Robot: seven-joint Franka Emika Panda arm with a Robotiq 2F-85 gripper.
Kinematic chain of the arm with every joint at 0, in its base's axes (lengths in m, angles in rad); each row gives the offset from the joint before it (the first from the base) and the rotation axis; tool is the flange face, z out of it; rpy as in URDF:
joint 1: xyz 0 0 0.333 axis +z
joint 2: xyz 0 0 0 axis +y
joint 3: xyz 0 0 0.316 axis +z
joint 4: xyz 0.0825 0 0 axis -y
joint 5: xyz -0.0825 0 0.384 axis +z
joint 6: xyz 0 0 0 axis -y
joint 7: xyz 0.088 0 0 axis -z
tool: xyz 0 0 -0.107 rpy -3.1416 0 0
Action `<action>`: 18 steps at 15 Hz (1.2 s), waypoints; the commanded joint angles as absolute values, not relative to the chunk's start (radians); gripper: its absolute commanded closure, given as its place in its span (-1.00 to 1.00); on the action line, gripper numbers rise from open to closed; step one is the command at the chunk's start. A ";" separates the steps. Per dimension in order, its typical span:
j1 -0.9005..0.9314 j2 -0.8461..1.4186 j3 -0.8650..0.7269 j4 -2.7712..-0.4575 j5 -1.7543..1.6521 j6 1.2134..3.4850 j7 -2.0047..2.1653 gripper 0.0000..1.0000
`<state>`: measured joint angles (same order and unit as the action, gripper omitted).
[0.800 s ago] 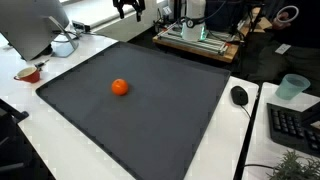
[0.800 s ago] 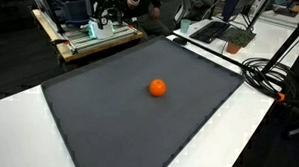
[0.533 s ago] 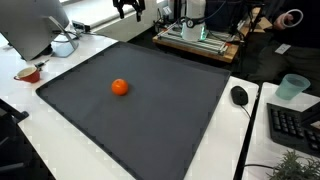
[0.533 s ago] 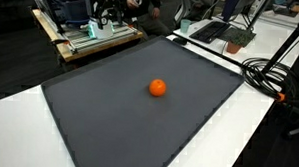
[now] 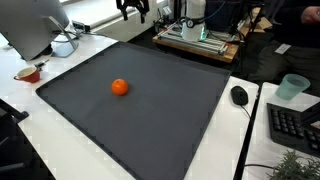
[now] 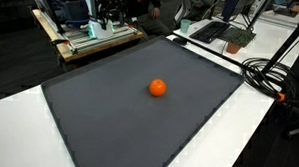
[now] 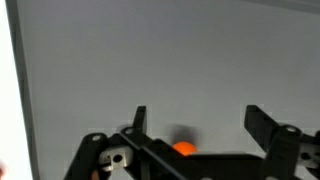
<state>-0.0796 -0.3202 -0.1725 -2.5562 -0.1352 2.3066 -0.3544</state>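
Observation:
An orange ball (image 5: 119,87) lies alone on the dark grey mat (image 5: 150,110); it shows in both exterior views (image 6: 157,88). My gripper (image 5: 131,8) is high up at the far top edge of the scene, well away from the ball, and only its black fingers show. In the wrist view the gripper (image 7: 195,125) is open and empty, its two fingers spread wide, and the ball (image 7: 184,149) is partly hidden behind the gripper body far below.
A monitor (image 5: 35,25) and a red mug (image 5: 28,73) stand on the white table beside the mat. A mouse (image 5: 239,95), keyboard (image 5: 296,125) and blue cup (image 5: 292,87) sit on the other side. Black cables (image 6: 275,73) lie near the mat. A wooden bench with equipment (image 6: 91,31) stands behind.
My gripper has moved down slightly. The ball has not moved.

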 commanded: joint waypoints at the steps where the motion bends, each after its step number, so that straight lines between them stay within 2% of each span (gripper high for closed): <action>1: -0.066 -0.402 -0.119 -2.660 -0.214 2.282 -0.379 -1.00; 7: 0.013 -0.478 0.013 -2.817 -0.359 2.293 -0.370 -1.00; 8: 0.039 -0.429 0.036 -2.760 -0.363 2.271 -0.378 -1.00; 13: 0.134 -0.399 0.126 -2.769 -0.434 2.291 -0.397 -1.00; 18: 0.157 -0.325 0.196 -2.769 -0.616 2.311 -0.389 -1.00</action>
<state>0.1556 -0.3693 0.1684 -2.7699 -0.5031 2.2947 -0.3842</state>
